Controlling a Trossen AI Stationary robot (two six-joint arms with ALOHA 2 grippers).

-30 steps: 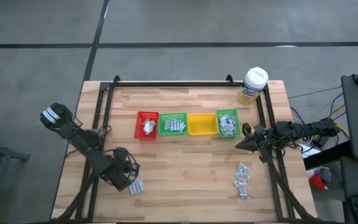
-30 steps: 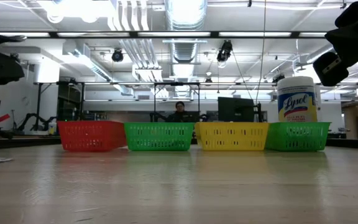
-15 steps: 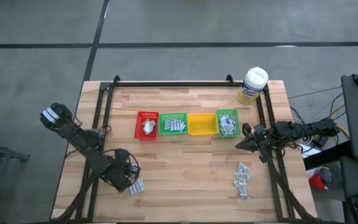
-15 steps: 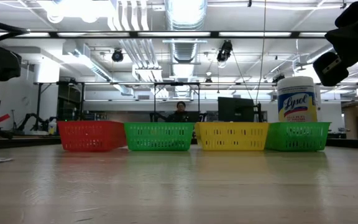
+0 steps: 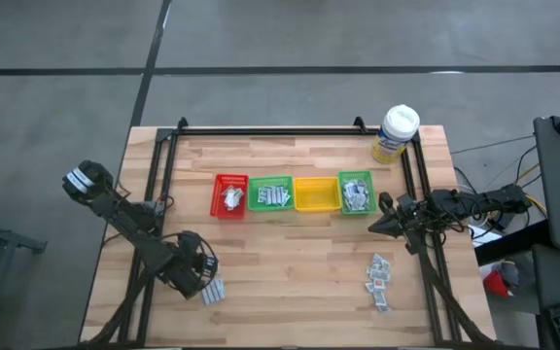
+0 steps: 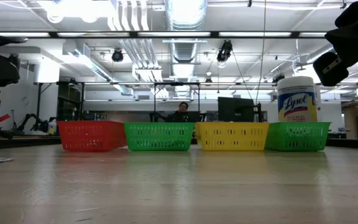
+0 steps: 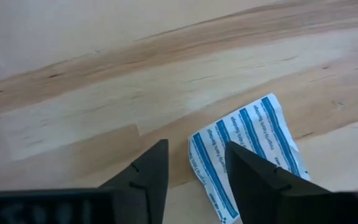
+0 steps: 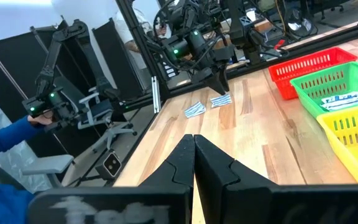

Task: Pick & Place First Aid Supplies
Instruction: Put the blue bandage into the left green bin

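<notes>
Left gripper [image 7: 191,177]: jaws parted just above a blue-striped sachet [image 7: 248,149], lined up to pinch it (nothing held).
Right gripper [image 8: 194,163]: closed, waiting beside the bins.

Grey floor [image 5: 290,34] with dark seams around the wooden counter [image 5: 290,258]; exposed ceiling ducts [image 6: 182,12], strip lights [image 6: 241,35]; monitor [image 6: 235,109] and seated person [image 6: 180,112] beyond.

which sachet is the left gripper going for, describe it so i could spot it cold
Start at the wooden table and go to its near-left corner, far from the row of bins. There the left gripper hangs open over a white sachet with blue stripes. It lies flat just ahead of the fingertips, unlike the sachets scattered at the near-right.
</notes>
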